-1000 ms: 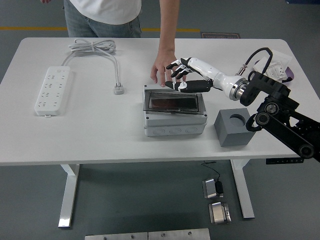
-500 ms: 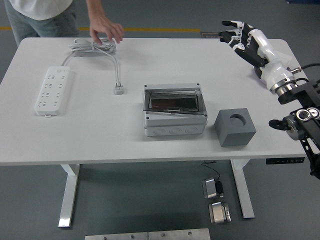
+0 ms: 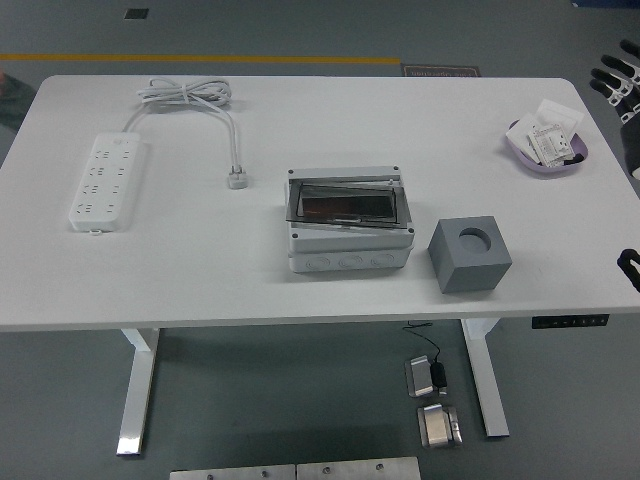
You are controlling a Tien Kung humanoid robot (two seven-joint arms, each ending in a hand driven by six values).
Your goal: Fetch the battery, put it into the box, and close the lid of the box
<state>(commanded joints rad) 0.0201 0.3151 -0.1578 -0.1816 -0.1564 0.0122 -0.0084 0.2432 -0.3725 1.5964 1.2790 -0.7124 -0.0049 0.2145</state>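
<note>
Grey plastic box (image 3: 348,232) with its smoked clear lid (image 3: 344,202) down sat mid-table; right hand (image 3: 622,82) at the edge, fingers spread, empty.

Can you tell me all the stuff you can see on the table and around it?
power strip: one, white, left side, cord looped at the far edge
box: one, grey, dark see-through lid down, table middle
block: one, grey, round hole on top, right of the box
dish: one, purple, holds white packets, far right
metal blocks: two, silver, floor under the table
right hand: black and white fingers spread, at the picture's right edge
</note>
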